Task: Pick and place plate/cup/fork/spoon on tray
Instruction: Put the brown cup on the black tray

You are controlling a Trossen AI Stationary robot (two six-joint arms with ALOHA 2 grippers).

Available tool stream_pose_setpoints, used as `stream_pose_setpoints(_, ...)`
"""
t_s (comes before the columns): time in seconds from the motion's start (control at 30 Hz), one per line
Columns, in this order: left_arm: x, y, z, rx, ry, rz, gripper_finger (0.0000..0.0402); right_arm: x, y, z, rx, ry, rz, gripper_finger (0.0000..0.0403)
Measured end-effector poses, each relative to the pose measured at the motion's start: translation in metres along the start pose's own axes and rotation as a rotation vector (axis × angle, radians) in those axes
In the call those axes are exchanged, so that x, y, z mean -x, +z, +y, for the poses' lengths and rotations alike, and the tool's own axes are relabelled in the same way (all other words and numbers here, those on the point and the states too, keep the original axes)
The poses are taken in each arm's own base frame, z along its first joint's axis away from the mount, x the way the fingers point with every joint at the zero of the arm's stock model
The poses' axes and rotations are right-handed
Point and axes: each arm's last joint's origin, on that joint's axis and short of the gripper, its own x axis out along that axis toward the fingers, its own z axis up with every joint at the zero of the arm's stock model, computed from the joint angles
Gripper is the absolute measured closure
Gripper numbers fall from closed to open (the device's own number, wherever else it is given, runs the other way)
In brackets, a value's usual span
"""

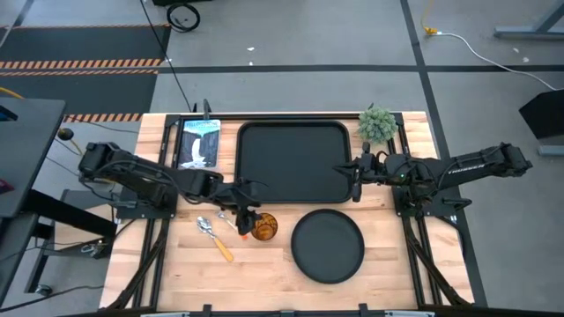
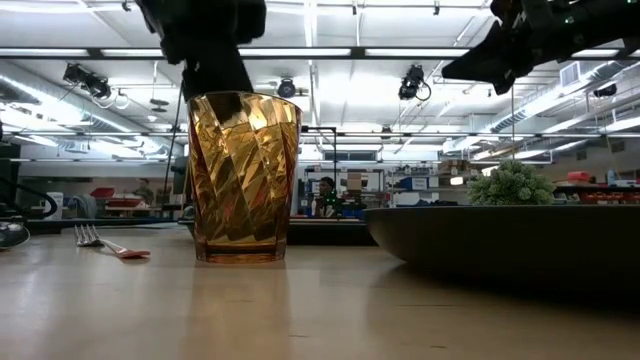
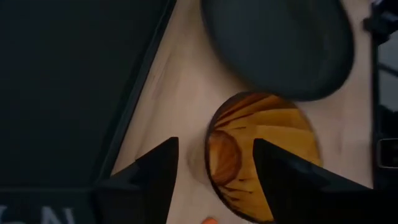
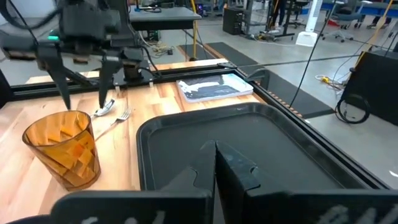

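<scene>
The amber glass cup (image 1: 263,227) stands upright on the wooden table, between the black tray (image 1: 291,163) and the round black plate (image 1: 328,245). My left gripper (image 3: 214,165) is open, pointing down just above the cup's rim. One finger is over the cup's inside (image 3: 283,171) and the other is outside it (image 3: 155,171). The orange-handled spoon (image 1: 214,238) and fork (image 4: 121,116) lie on the table left of the cup. My right gripper (image 1: 355,180) is shut and empty, hovering over the tray's right rim.
A blue-and-white booklet (image 1: 198,143) lies left of the tray. A small green plant (image 1: 377,123) stands at the tray's far right corner. Black frame rails run along the table's left and right sides. A person (image 2: 325,195) shows far off in the room.
</scene>
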Motion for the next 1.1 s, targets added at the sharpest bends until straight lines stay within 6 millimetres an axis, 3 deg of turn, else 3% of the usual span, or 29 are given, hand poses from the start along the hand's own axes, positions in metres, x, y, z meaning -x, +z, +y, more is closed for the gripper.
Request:
stream_pose_setpoints(0.57, -0.014, -0.004, 0.002, 0.045, 0.025, 0.062, 0.0233, 0.000, 0.002, 0.000, -0.007, 0.005, -0.017, 0.0386)
stream_pose_setpoints(1.1, -0.032, -0.009, 0.004, 0.076, 0.058, 0.094, 0.0311, 0.000, 0.004, 0.000, -0.016, 0.008, -0.039, 0.0386)
